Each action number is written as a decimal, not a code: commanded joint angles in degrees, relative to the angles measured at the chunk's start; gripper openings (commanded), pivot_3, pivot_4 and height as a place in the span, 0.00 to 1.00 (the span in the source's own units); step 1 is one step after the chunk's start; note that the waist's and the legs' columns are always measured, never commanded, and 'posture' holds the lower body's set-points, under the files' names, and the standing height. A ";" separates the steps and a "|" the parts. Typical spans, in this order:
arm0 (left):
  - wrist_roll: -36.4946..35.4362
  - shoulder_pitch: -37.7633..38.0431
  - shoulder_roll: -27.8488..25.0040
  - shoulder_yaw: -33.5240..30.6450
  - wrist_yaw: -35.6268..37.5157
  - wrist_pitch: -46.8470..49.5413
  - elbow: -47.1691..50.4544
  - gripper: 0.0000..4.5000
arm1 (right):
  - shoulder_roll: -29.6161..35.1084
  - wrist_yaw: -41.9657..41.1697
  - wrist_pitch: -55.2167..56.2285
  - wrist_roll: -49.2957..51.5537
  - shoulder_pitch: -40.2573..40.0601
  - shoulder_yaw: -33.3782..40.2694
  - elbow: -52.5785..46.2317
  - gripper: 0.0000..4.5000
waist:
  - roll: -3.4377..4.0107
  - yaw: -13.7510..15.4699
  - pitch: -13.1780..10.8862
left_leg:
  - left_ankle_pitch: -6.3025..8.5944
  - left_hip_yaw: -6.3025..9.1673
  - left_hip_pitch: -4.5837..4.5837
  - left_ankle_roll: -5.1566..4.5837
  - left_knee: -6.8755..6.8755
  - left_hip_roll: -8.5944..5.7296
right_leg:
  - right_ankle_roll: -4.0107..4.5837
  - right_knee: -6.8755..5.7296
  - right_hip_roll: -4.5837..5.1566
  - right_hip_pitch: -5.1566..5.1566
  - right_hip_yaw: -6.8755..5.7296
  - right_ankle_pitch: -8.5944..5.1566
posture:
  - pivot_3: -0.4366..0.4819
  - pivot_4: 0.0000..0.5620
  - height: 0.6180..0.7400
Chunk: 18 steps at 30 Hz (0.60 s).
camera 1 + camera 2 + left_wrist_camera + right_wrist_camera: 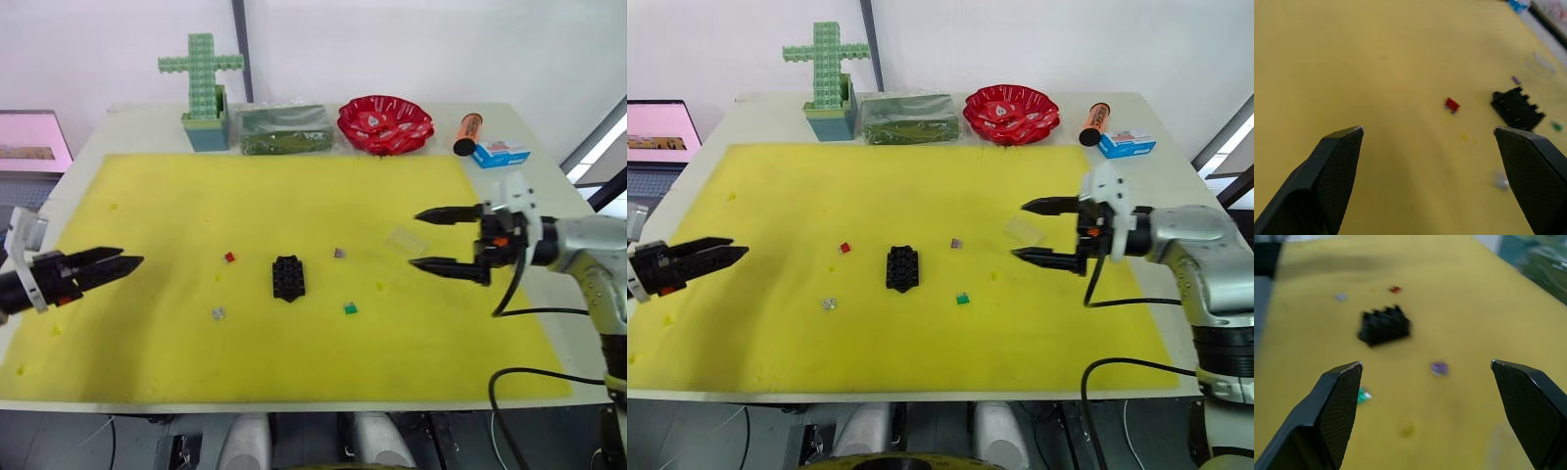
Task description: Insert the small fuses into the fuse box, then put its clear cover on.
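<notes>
Fuse box [288,277] centre of yellow mat [176,196]; red [229,257], grey [218,313], green [350,308], purple [339,253] fuses scattered around it; clear cover [406,241] just beside right gripper [438,239], jaws wide, empty; left gripper [1427,131] wide, empty

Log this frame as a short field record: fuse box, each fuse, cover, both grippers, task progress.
fuse box: mid-mat, no fuses in it
red fuse: loose, left of box
grey fuse: loose, front-left of box
purple fuse: loose, right of box
green fuse: loose, front-right of box
clear cover: flat on the mat, by the right gripper
left gripper: open, empty
right gripper: open, empty
progress: nothing inserted yet, cover off
</notes>
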<state>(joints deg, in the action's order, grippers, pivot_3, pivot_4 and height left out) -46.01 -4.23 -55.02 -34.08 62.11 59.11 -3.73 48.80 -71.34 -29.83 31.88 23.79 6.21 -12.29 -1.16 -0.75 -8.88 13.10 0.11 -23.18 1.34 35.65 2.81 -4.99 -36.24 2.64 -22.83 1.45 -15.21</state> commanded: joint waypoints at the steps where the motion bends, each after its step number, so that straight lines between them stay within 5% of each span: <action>1: -10.43 1.83 2.74 -8.49 -7.41 13.62 7.67 1.00 | -0.51 2.10 -1.93 2.87 2.11 -0.83 -7.47 0.99 | -0.03 0.33 0.00 | 0.00 0.03 0.01 0.00 0.02 -0.01 | 0.00 0.00 0.02 0.03 -0.02 0.00 | 0.48 0.27 1.00; 8: -30.11 4.87 9.96 -16.95 -24.07 33.33 8.35 1.00 | -2.04 4.19 -2.75 3.71 3.04 -3.80 -12.48 0.99 | -0.18 0.07 0.09 | 0.00 0.17 0.03 0.00 0.09 -0.06 | 0.01 0.00 0.05 0.11 -0.08 0.00 | 0.48 0.27 1.00; 12: -45.81 10.28 10.21 -12.79 -35.83 32.47 5.70 1.00 | -2.51 5.60 -3.91 4.52 3.72 -4.68 -13.54 0.99 | -0.18 0.00 0.09 | 0.00 0.19 0.08 0.00 0.04 -0.01 | 0.19 0.00 0.14 0.09 -0.05 -0.09 | 0.48 0.27 1.00; 15: -61.53 16.19 10.97 -5.54 -47.98 21.75 7.13 1.00 | -2.75 6.38 -5.29 5.57 3.83 -5.25 -15.04 0.99 | -0.17 0.12 0.09 | 0.00 0.27 0.14 0.01 -0.03 0.07 | 0.24 0.00 0.50 0.09 -0.02 -0.11 | 0.48 0.27 1.00; 18: -66.99 17.24 14.37 -0.74 -53.94 14.64 8.07 1.00 | -2.96 7.20 -6.01 5.93 3.55 -5.56 -15.96 0.99 | -0.14 0.39 0.11 | 0.01 0.26 0.19 0.05 -0.11 -0.05 | 0.49 0.00 0.89 0.14 -0.02 -0.25 | 0.48 0.27 1.00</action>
<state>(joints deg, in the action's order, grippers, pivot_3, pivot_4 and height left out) -108.62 13.01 -41.14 -36.30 10.85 77.42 2.68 46.02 -64.75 -35.86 36.62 26.56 0.18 -26.47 -1.30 -0.35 -8.77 13.10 0.32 -23.00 1.44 35.53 2.73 -4.48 -36.23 3.62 -22.68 1.41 -15.46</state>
